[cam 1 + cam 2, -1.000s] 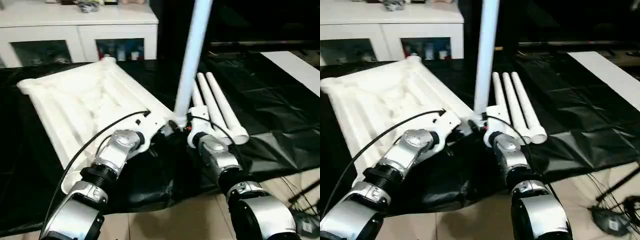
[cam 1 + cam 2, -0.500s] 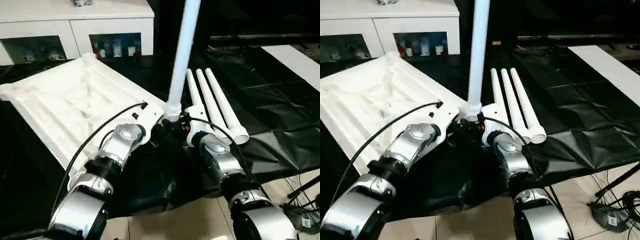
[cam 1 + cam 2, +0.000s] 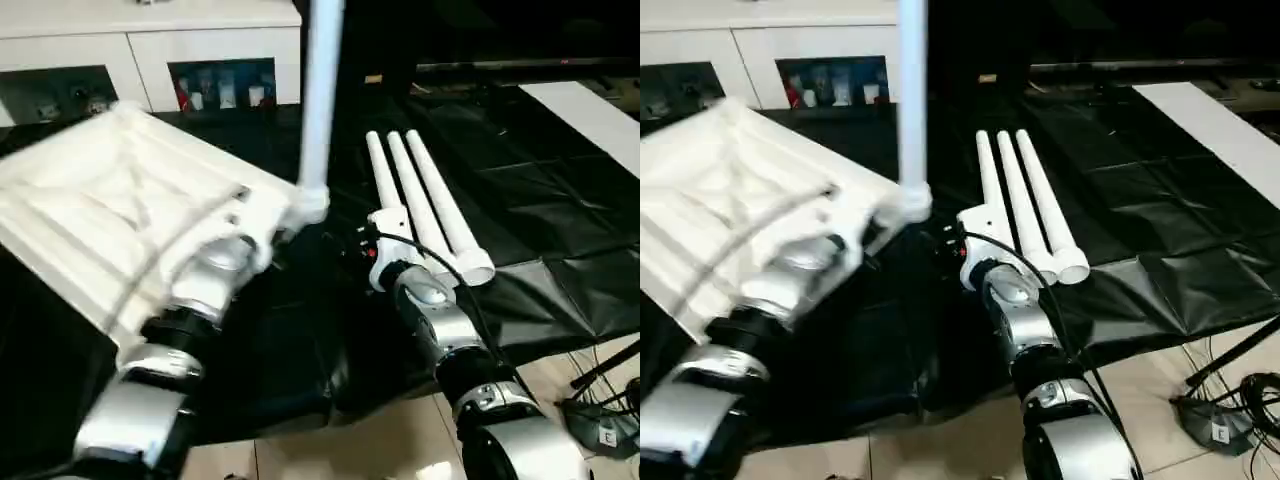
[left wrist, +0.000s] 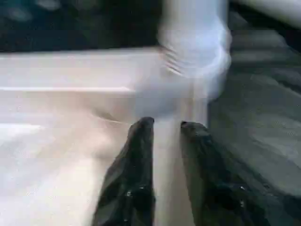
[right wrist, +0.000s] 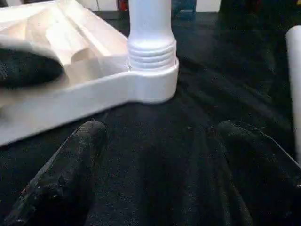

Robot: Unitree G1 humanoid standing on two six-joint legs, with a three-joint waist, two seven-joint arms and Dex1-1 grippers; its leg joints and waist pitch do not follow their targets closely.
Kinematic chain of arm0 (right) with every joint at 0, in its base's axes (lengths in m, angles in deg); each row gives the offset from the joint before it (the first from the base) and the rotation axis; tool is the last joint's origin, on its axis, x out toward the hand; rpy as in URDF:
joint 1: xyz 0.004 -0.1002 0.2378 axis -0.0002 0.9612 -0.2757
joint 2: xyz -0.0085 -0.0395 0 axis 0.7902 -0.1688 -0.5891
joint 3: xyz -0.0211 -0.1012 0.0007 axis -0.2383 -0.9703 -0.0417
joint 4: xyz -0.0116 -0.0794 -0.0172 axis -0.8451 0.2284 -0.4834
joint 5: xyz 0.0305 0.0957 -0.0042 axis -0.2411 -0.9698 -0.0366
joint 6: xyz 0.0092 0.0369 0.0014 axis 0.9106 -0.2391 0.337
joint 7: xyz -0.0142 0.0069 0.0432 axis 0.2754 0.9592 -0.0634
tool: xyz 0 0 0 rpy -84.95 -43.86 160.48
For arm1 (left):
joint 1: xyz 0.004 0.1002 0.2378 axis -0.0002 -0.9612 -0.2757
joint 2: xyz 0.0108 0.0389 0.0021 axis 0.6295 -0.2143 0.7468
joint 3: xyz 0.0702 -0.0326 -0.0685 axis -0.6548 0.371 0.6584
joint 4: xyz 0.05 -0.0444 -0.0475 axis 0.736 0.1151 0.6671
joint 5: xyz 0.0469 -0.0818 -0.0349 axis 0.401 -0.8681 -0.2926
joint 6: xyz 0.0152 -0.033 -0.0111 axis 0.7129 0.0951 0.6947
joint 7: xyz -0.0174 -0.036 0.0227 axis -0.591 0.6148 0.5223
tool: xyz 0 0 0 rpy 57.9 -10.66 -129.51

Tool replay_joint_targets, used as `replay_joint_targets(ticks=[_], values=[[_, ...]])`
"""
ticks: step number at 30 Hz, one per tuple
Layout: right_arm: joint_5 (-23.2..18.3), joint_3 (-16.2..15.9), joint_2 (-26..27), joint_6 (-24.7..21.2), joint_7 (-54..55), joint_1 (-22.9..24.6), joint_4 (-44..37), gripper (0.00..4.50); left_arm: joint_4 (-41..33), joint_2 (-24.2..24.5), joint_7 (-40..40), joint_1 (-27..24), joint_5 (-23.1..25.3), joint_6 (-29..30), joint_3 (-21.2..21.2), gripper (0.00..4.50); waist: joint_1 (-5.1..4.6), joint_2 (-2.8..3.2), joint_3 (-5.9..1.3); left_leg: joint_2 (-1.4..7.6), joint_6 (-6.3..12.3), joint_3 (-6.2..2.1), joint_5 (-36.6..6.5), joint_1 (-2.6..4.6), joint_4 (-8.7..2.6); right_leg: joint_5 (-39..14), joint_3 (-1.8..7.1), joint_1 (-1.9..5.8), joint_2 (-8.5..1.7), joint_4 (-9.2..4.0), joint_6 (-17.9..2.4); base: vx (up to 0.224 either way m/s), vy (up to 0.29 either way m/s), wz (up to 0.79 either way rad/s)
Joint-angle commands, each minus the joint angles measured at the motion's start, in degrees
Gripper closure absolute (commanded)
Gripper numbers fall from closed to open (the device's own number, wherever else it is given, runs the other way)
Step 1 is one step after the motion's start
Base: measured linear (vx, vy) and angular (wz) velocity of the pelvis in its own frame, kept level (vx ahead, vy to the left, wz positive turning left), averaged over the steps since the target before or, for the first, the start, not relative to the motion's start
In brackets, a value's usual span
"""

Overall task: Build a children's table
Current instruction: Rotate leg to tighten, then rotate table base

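Upright leg (image 5: 150, 28): seated in tabletop (image 3: 110, 210) corner socket (image 5: 153, 82).
L gripper (image 4: 162, 129): pinching tabletop rim.
R gripper (image 5: 157, 136): fingers apart, empty.
Spare legs (image 3: 430, 205): 3, near edge of black-draped table (image 3: 560, 200).

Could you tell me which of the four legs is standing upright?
The leg in the top's corner socket; the other three legs lie side by side.

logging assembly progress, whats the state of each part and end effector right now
table top: upside down, ribbed underside up, on the black-draped table
upright leg: standing in a corner socket, threads still showing above it
three spare legs: lying side by side on the drape, not fitted
left end effector: fingers close together at the top's edge below the socket
right end effector: open, holding nothing, short of the socket
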Motion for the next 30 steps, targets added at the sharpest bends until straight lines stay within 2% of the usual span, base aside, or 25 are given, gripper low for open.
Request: replay_joint_targets(ticks=[1,2,4,6,7,9,11,12,13,15,17,18,19,20,22,24,26,29,30], values=[[-0.1,-0.2,0.4,-1.0,0.3,-0.3,0.9,0.49,-5.2,2.1,-1.5,-1.0,-2.3,1.9,3.0,3.01,0.88,0.27,-4.01,2.02,7.37,-0.81,-5.0,1.09,-2.63,8.0,1.94,3.80,-3.36,-2.19,-18.0,0.000,0.000,0.00],[-0.1,-0.2,0.5,-1.0,0.3,-0.4,1.1,0.49,-6.5,2.7,-1.9,-1.3,-3.0,2.3,3.8,3.01,0.98,0.62,-3.91,2.07,7.00,-0.73,-5.6,1.28,-2.69,6.3,1.96,3.53,-3.23,-2.34,-17.9,0.000,0.000,0.00],[0.0,-0.4,0.7,-0.9,0.4,-0.8,2.0,0.49,-10.2,4.8,-4.3,-2.8,-4.2,3.8,4.6,2.69,1.26,0.17,-3.70,2.15,5.83,-0.60,-6.5,1.44,-2.89,3.8,1.98,3.38,-3.03,-2.43,-17.3,0.000,0.000,0.00],[0.3,-0.7,0.9,-0.9,0.2,-1.1,2.7,0.49,-13.7,6.9,-5.8,-4.3,-5.3,5.7,5.6,2.65,1.63,0.57,-3.64,2.31,4.76,-0.66,-7.1,1.60,-2.98,2.5,2.06,3.20,-3.15,-2.34,-16.7,0.000,0.000,0.00],[0.4,-0.9,1.0,-0.9,0.1,-1.2,2.8,0.49,-14.5,7.9,-5.5,-4.7,-5.4,6.6,6.4,2.60,1.81,0.53,-3.63,2.31,4.00,-0.64,-7.6,1.65,-3.03,1.9,2.06,3.20,-3.14,-2.29,-16.3,0.000,0.000,0.00],[0.8,-1.2,1.0,-0.9,0.0,-1.3,3.1,0.49,-14.6,10.1,-3.1,-4.9,-4.0,7.1,7.9,2.40,1.98,0.67,-3.59,2.16,3.01,-0.65,-8.3,1.68,-3.09,1.1,2.13,3.13,-2.94,-2.36,-15.1,0.000,0.000,0.00],[1.3,-1.8,1.1,-1.0,-0.5,-1.9,4.1,0.49,-11.2,14.8,3.5,-5.1,-0.2,6.8,10.6,2.24,1.96,0.68,-3.44,2.07,1.73,-0.75,-9.9,1.65,-3.31,-0.2,2.16,3.17,-2.85,-2.47,-13.9,0.000,0.000,0.00],[1.7,-2.1,1.2,-0.9,-0.5,-2.1,4.7,0.49,-9.9,16.8,5.6,-5.6,1.4,6.4,11.0,2.24,1.95,0.88,-3.39,1.96,0.89,-0.86,-11.3,1.76,-3.40,-1.8,2.14,3.07,-2.79,-2.55,-12.9,0.000,0.000,0.00],[2.2,-2.4,1.3,-0.8,-0.2,-2.5,5.6,0.49,-8.5,19.1,7.8,-6.4,3.1,6.2,11.5,2.17,1.80,0.87,-3.40,1.92,0.07,-1.04,-12.0,1.63,-3.56,-2.8,2.13,3.26,-2.80,-2.55,-11.9,0.000,0.000,0.00],[2.7,-2.6,1.4,-0.7,0.4,-3.0,6.6,0.49,-7.8,21.0,8.6,-7.6,4.2,6.8,11.7,1.92,1.68,1.04,-3.52,2.02,-0.86,-1.07,-11.9,1.91,-3.44,-2.2,2.17,2.99,-2.90,-2.46,-11.9,0.000,0.000,0.00],[3.1,-2.8,1.6,-0.6,1.1,-3.6,7.8,0.49,-8.0,23.2,9.0,-9.6,5.4,7.8,11.6,1.86,1.71,1.16,-3.52,1.98,-1.00,-1.00,-11.0,1.82,-3.39,-0.8,2.19,2.98,-2.87,-2.29,-12.5,0.000,0.000,0.00],[3.2,-2.9,1.7,-0.6,1.5,-3.9,8.3,0.49,-8.4,24.6,9.1,-11.2,6.1,8.8,11.5,1.81,1.79,1.10,-3.59,1.97,-1.00,-0.89,-10.4,1.94,-3.29,0.3,2.18,2.87,-2.77,-2.24,-12.9,0.000,0.000,0.00],[3.0,-2.7,1.9,-0.7,2.0,-4.2,8.5,0.49,-9.1,26.4,9.4,-13.6,6.9,10.5,11.7,1.81,1.91,0.96,-3.63,1.95,-0.94,-0.87,-9.8,1.76,-3.25,1.4,2.17,2.96,-2.78,-2.01,-13.3,0.000,0.000,0.00],[3.0,-2.7,2.0,-0.7,2.1,-4.2,8.6,0.49,-9.2,26.8,9.3,-14.2,7.2,11.0,11.6,1.60,1.98,1.08,-3.65,1.96,-0.77,-0.87,-10.0,1.79,-3.23,1.5,2.18,2.87,-2.85,-1.96,-13.3,0.000,0.000,0.00],[3.0,-2.7,2.1,-0.8,2.2,-4.3,8.6,0.49,-9.4,28.0,8.2,-16.1,8.0,12.7,10.3,1.44,2.12,1.24,-3.56,2.02,-0.92,-0.87,-11.1,2.05,-3.38,0.1,2.17,2.70,-2.79,-2.23,-13.1,0.000,0.000,0.00],[3.1,-2.9,2.2,-0.5,2.1,-4.4,9.0,0.49,-9.6,28.1,6.8,-17.3,7.9,14.0,9.2,1.39,2.29,0.93,-3.47,2.07,-1.19,-0.81,-12.1,2.16,-3.47,-0.3,2.20,2.59,-2.74,-2.32,-13.2,0.000,0.000,0.00],[3.3,-3.0,2.3,-0.3,2.0,-4.5,9.4,0.49,-10.6,28.0,5.3,-18.5,8.1,15.7,7.9,1.12,2.48,1.17,-3.26,2.16,-2.19,-0.96,-14.8,2.31,-3.76,-3.3,2.20,2.38,-2.86,-2.53,-13.0,0.000,0.000,0.00],[3.4,-2.9,2.1,0.0,1.9,-4.9,10.1,0.49,-11.8,27.9,3.1,-19.5,8.3,17.1,6.4,0.99,2.38,0.90,-3.26,2.18,-2.85,-1.08,-16.3,2.11,-3.88,-4.8,2.30,2.54,-3.03,-2.67,-12.6,0.000,0.000,0.00],[3.4,-2.9,2.0,0.1,1.9,-5.1,10.4,0.49,-13.0,28.0,1.3,-20.2,7.9,18.0,5.6,0.82,2.35,0.94,-3.36,2.12,-2.91,-1.15,-15.8,2.03,-3.82,-4.5,2.32,2.67,-3.08,-2.52,-12.5,0.000,0.000,0.00]])
